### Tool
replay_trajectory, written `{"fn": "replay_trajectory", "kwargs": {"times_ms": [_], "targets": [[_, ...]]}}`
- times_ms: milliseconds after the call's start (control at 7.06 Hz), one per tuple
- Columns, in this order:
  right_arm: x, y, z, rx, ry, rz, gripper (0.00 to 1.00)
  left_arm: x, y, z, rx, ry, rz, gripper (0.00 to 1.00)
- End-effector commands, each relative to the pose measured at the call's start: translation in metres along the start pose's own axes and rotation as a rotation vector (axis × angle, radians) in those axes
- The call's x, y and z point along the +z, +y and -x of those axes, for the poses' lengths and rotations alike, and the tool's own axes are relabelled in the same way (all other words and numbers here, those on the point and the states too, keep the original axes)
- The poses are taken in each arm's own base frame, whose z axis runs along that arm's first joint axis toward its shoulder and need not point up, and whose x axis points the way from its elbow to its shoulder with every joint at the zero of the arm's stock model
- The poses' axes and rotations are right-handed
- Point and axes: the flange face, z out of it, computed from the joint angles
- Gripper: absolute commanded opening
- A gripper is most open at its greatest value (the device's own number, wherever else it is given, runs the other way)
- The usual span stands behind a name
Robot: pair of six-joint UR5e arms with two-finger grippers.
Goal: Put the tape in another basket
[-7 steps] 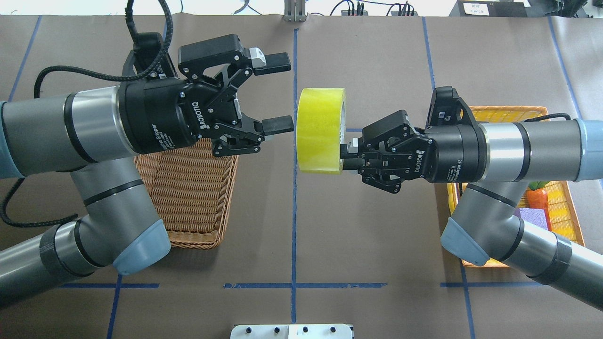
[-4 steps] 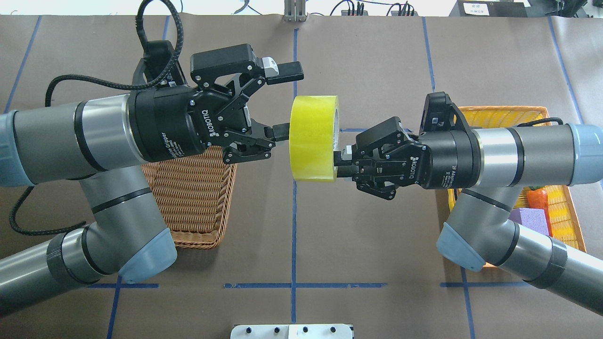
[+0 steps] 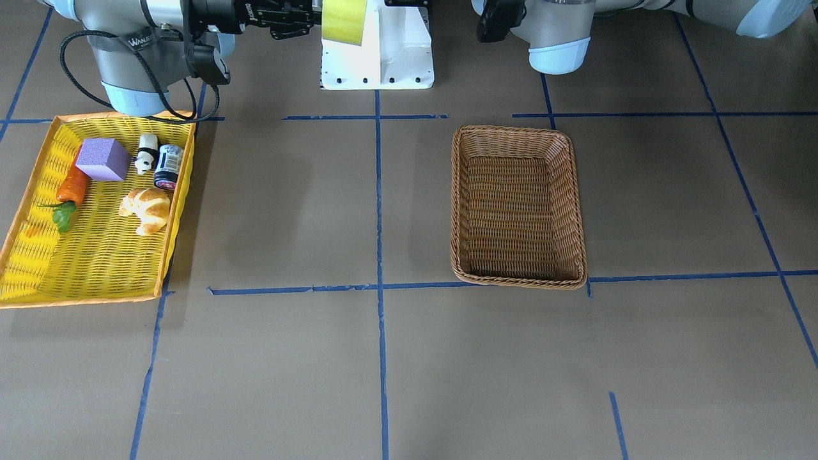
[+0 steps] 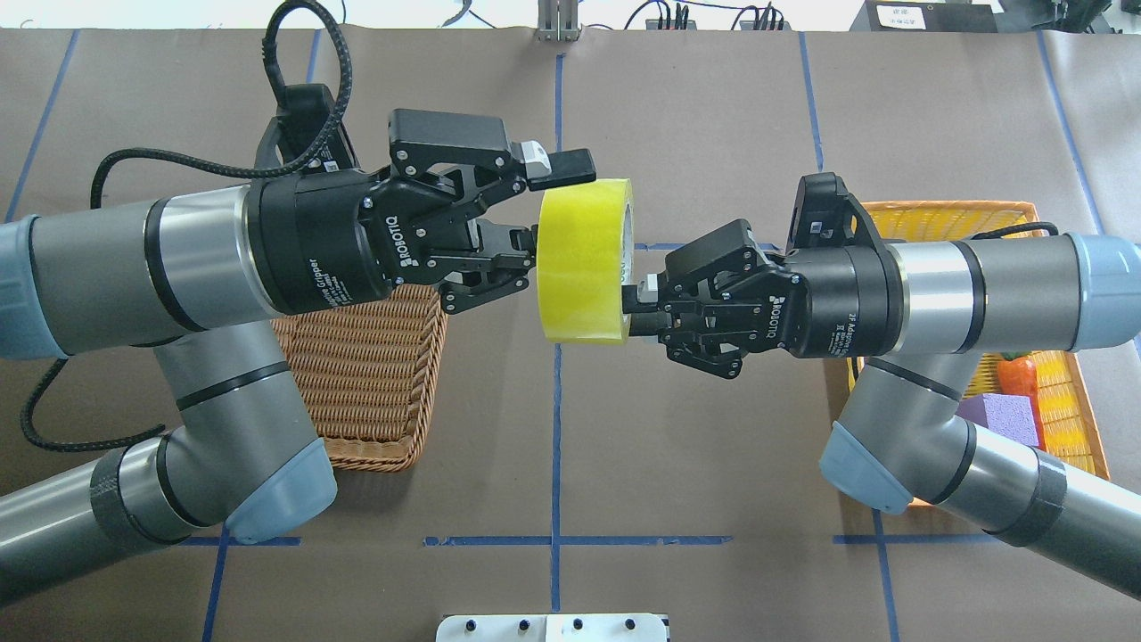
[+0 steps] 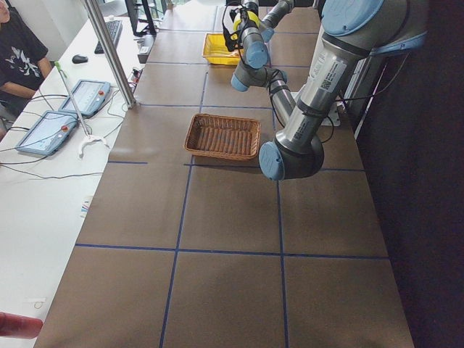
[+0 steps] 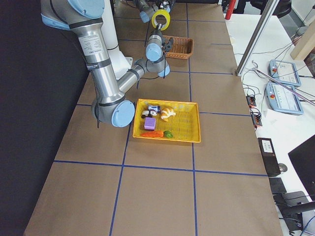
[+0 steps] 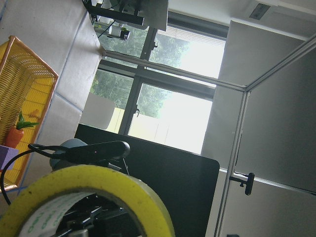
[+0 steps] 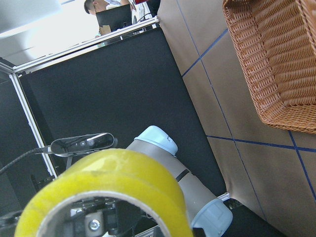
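From overhead, right gripper (image 4: 628, 299) clamps tape (image 4: 579, 263), left gripper (image 4: 548, 203) gapes astride it (front view shows basket (image 3: 511, 130) whole).

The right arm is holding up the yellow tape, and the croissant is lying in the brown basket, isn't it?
Not quite. The croissant lies in the yellow tray, not the brown basket; the exterior front-facing view shows it. The rest is right: the right end effector holds the yellow tape up.
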Motion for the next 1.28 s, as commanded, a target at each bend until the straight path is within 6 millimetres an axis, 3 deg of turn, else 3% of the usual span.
{"fn": "replay_trajectory", "kwargs": {"times_ms": [0, 283, 567, 709, 850, 992, 1134], "targets": [[-0.001, 0.0, 0.001, -0.005, 0.0, -0.003, 1.0, -0.002, 0.001, 0.001, -0.002, -0.001, 0.002, 0.0], [-0.011, 0.001, -0.001, -0.01, 0.019, 0.008, 1.0, -0.008, 0.007, -0.006, 0.003, 0.015, 0.008, 0.0], [-0.04, -0.003, -0.012, -0.026, 0.026, 0.01, 1.0, -0.013, 0.004, -0.014, 0.011, 0.05, -0.006, 0.0], [-0.059, -0.013, -0.009, -0.038, 0.05, -0.018, 1.0, -0.019, -0.004, -0.021, 0.026, 0.052, -0.027, 0.0], [-0.089, -0.03, 0.005, -0.073, 0.103, -0.05, 1.0, -0.034, -0.019, -0.013, 0.04, 0.012, -0.071, 0.0], [-0.114, -0.048, 0.017, -0.111, 0.182, -0.079, 1.0, -0.061, -0.042, 0.008, 0.04, -0.089, -0.128, 0.0], [-0.123, -0.063, 0.018, -0.131, 0.251, -0.126, 1.0, -0.065, -0.06, 0.013, 0.036, -0.174, -0.16, 0.0]]}}
